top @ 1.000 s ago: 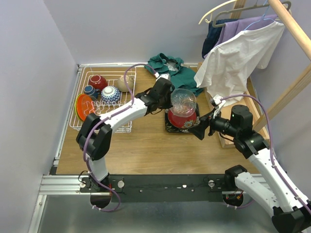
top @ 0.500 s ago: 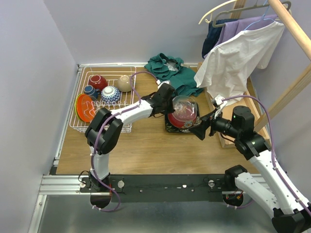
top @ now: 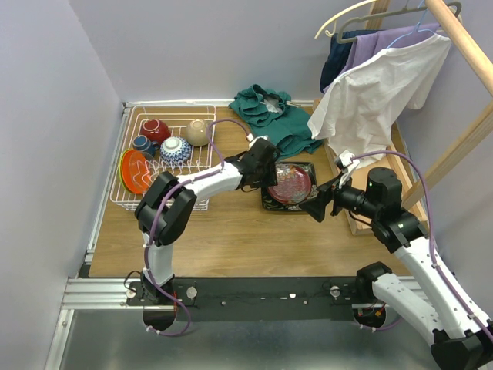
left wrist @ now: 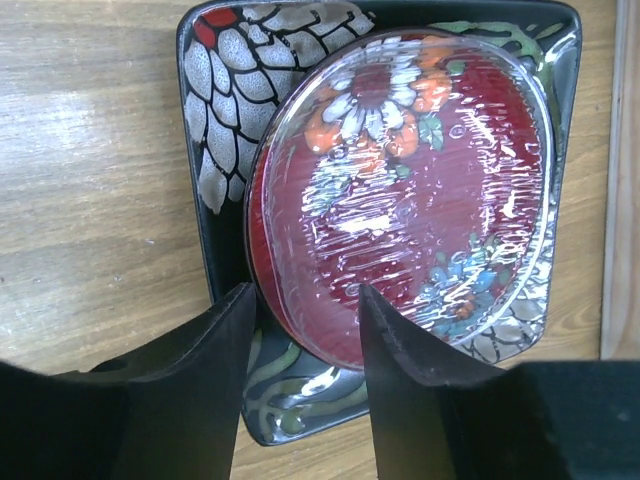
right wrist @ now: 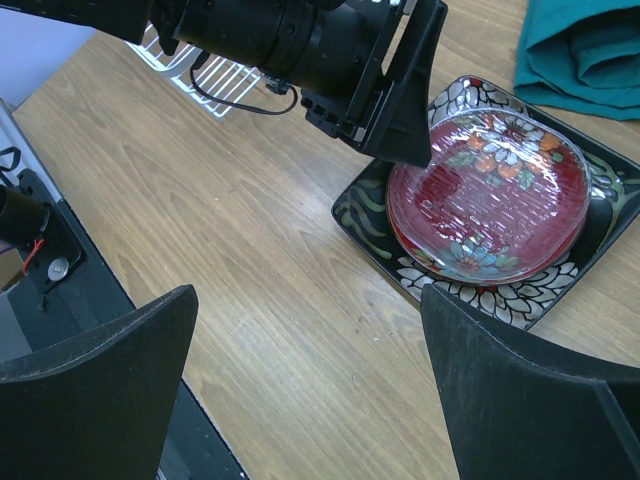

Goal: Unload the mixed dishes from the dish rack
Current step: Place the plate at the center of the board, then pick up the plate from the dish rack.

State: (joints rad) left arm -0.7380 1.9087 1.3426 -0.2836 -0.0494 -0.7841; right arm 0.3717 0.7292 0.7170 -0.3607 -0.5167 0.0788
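A clear floral glass plate (top: 291,182) (left wrist: 420,180) (right wrist: 490,195) lies flat on a red plate (left wrist: 262,240), which rests on the black square floral plate (top: 271,202) (right wrist: 365,215) on the table. My left gripper (top: 271,179) (left wrist: 305,292) is open, its jaws straddling the near rim of that stack with a gap showing. To the right of the stack my right gripper (top: 316,208) (right wrist: 308,300) hangs wide open over bare wood, holding nothing. At the back left the dish rack (top: 115,196) holds an orange plate (top: 135,171), a blue-white bowl (top: 176,149), a dark-blue mug (top: 142,145), a red cup (top: 155,129) and a beige bowl (top: 198,132).
A crumpled green cloth (top: 271,112) lies just behind the plate stack. On the right stands a wooden clothes frame with a hanging white shirt (top: 370,100), and its base (left wrist: 620,180) runs close beside the black plate. Walls close off the left and back.
The left gripper has lowered the clear plate from a tilted, raised pose to flat on the red plate, and its jaws have opened. The right arm has barely moved.
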